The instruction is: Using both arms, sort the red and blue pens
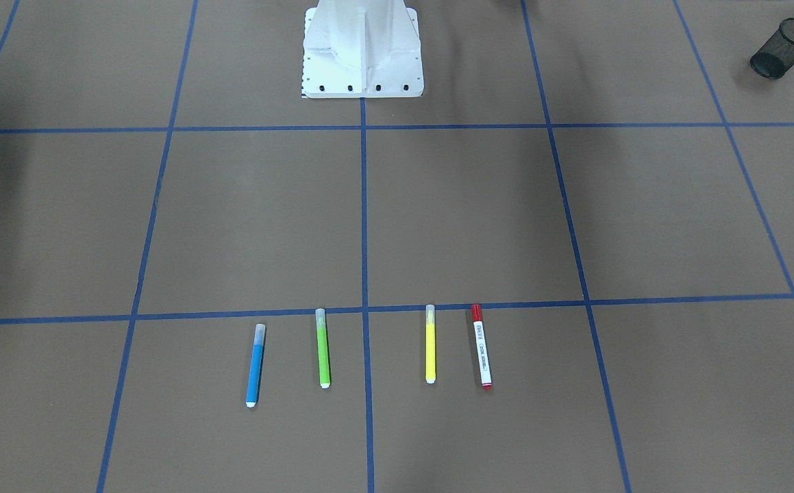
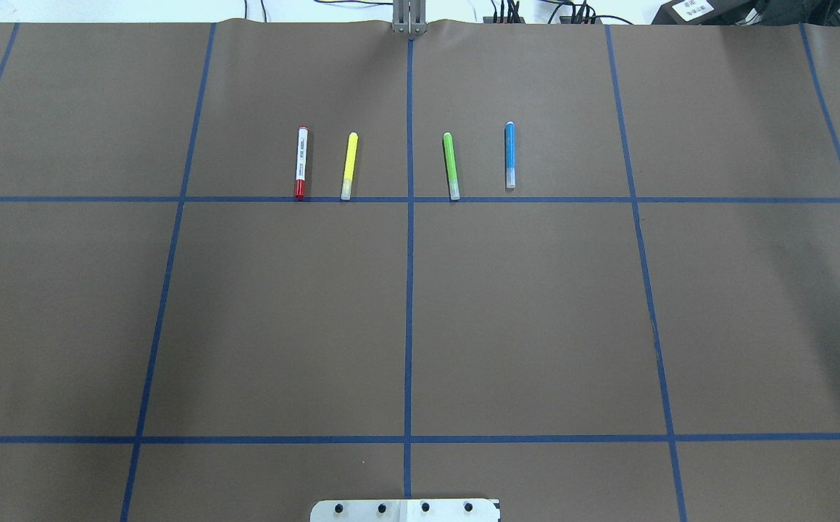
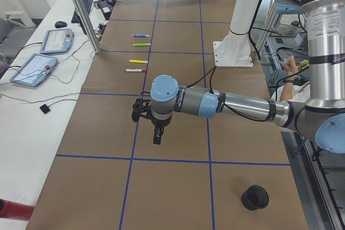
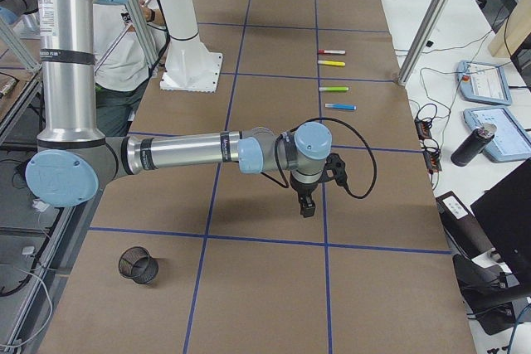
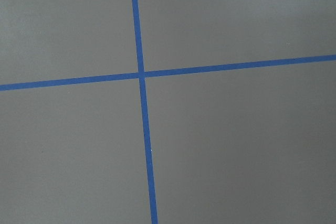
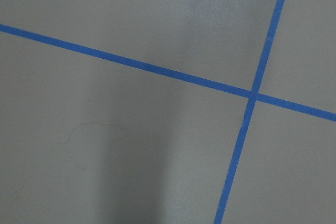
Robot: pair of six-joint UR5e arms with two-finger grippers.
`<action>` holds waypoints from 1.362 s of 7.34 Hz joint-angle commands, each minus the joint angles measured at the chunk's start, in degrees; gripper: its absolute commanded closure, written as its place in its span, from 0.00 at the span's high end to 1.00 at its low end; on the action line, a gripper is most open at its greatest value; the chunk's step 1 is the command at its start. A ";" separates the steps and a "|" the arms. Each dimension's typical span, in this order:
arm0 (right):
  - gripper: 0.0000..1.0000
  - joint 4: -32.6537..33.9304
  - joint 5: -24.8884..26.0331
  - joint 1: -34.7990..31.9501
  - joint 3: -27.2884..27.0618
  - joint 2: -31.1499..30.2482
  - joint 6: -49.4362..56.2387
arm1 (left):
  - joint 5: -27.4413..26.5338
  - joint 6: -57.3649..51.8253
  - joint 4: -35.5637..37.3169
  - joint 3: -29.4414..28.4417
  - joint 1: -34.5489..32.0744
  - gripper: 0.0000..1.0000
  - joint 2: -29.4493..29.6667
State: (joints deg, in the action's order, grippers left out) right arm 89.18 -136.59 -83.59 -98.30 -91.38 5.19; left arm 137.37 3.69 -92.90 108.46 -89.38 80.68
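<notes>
The red-capped white marker point(image 1: 481, 346) point(image 2: 301, 162) and the blue highlighter point(image 1: 255, 365) point(image 2: 510, 155) lie at the two ends of a row of pens on the brown table, far from the robot's base. The left gripper point(image 3: 156, 136) hangs over bare table, well short of the red marker point(image 3: 136, 70). Likewise the right gripper point(image 4: 307, 205) hovers short of the blue highlighter point(image 4: 340, 107). Both grippers show only in the side views, so I cannot tell whether they are open or shut. The wrist views show only brown paper and blue tape lines.
A green highlighter point(image 1: 323, 348) and a yellow highlighter point(image 1: 430, 344) lie between the two task pens. One black mesh cup point(image 1: 784, 48) point(image 3: 254, 197) lies near the left arm's end, another mesh cup point(image 4: 138, 264) near the right arm's. The white robot base point(image 1: 362, 68) stands mid-table. A person point(image 4: 124, 39) sits behind the robot.
</notes>
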 commanded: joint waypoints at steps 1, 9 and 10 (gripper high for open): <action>1.00 -0.06 0.01 0.00 -0.05 0.23 0.00 | 0.00 0.01 -0.61 -0.09 0.09 1.00 -0.35; 1.00 -0.42 -0.78 0.00 -1.97 -1.95 0.35 | 0.18 0.53 -0.62 0.00 0.44 0.99 -0.44; 1.00 -0.59 -0.95 0.00 -2.07 -1.96 -0.08 | 0.18 0.62 -0.70 0.17 0.44 0.99 -0.44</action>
State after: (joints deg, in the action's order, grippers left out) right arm 88.74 -137.32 -83.59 -99.79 -92.99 5.51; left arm 137.52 4.20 -93.57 108.52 -88.98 80.25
